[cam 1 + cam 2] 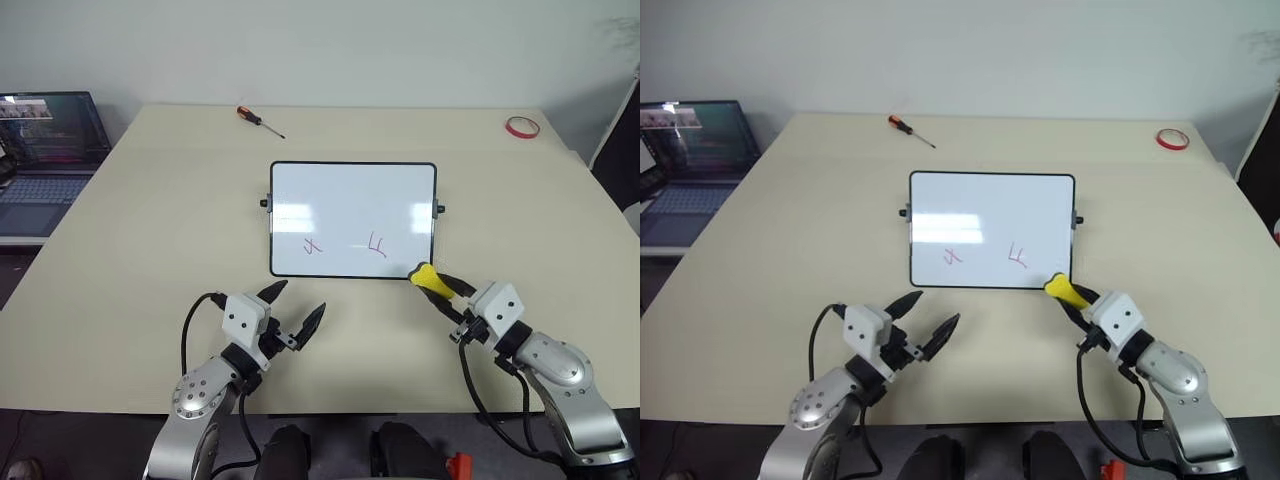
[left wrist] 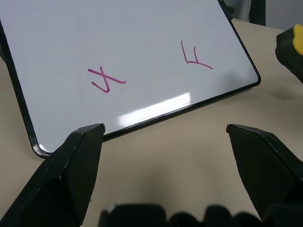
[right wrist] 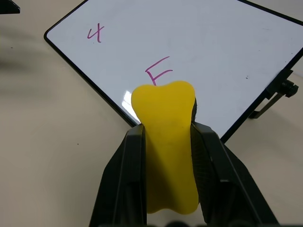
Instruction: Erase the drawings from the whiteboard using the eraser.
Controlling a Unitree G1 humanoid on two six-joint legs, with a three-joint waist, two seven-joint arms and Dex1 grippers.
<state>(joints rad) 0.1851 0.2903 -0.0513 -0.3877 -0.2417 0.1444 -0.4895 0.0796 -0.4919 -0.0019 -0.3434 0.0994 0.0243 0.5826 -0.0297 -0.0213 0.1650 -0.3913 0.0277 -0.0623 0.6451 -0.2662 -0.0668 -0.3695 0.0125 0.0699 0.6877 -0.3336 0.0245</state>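
The whiteboard (image 1: 352, 218) stands propped up in the middle of the table, black-framed. Two pink drawings show near its front edge: an X-like mark (image 1: 312, 245) and an F-like mark (image 1: 377, 245). My right gripper (image 1: 437, 284) is shut on the yellow eraser (image 1: 428, 277), which hangs just off the board's front right corner, near the F. In the right wrist view the eraser (image 3: 165, 142) sits clamped between both fingers. My left gripper (image 1: 296, 310) is open with nothing in it, in front of the board's front left corner.
An orange-handled screwdriver (image 1: 258, 119) lies at the table's far side. A red tape ring (image 1: 522, 126) rests at the far right. A laptop (image 1: 45, 150) stands on a separate surface to the left.
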